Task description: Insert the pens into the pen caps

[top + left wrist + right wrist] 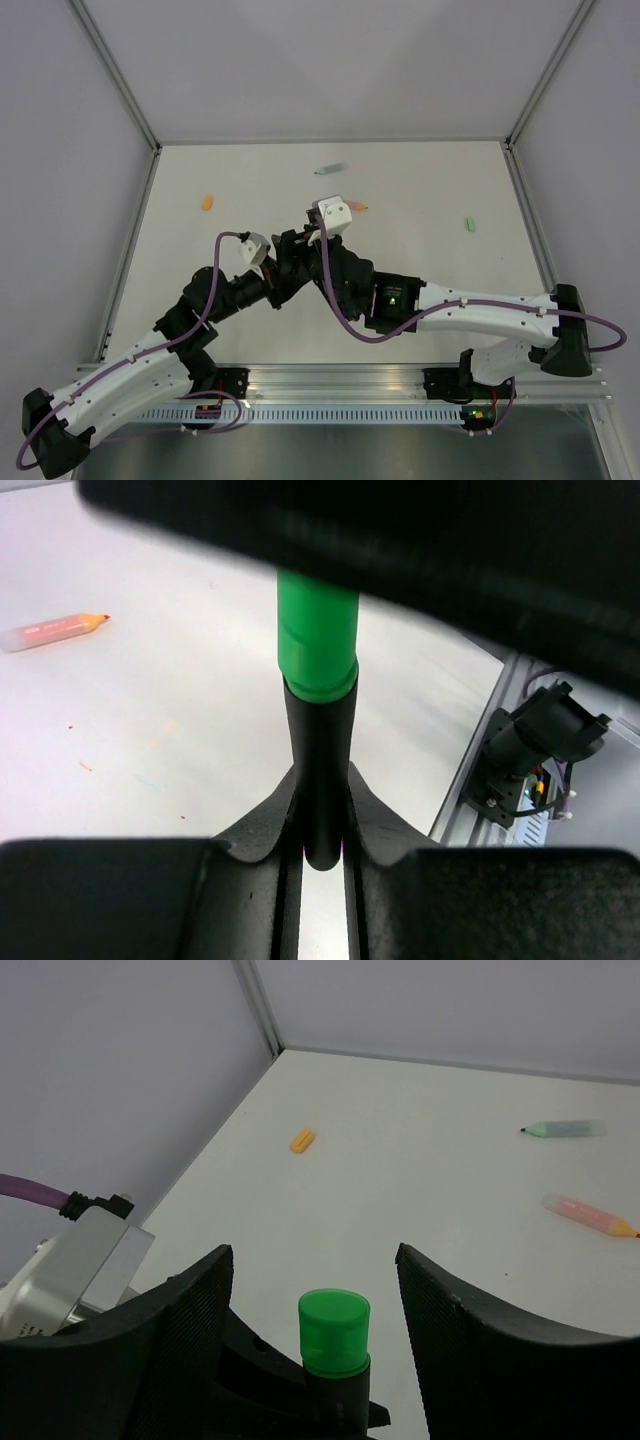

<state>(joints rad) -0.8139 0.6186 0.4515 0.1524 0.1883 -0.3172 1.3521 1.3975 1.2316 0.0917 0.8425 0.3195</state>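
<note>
Your left gripper (320,815) is pinching the black pen (320,770) near its lower end, jaws pressed tight against both sides of the barrel, so the pen stands out straight from between them. You can see the green cap (317,640) sitting on the far end of that pen, its rim meeting the black barrel all the way round.

Your right gripper (312,1265) is spread wide. Its two fingers (190,1340) stand on either side of the green cap (334,1332) with a clear gap on each side, touching neither the cap nor the pen. From the left wrist view that gripper shows only as a dark blur across the top, hiding the tip of the cap.

From overhead, you have both arms meeting over the middle of the table (250,180), with the capped pen held between them and lifted off the surface.

Look past the arms and you will find the other pieces lying loose and well apart. The mint pen (328,168) lies flat near the far edge, uncapped, its tip bare. The salmon pen (358,204) lies just beyond the right gripper, also uncapped. The orange cap (207,202) rests alone toward the far left, and the mint cap (468,224) rests alone toward the right side.
</note>
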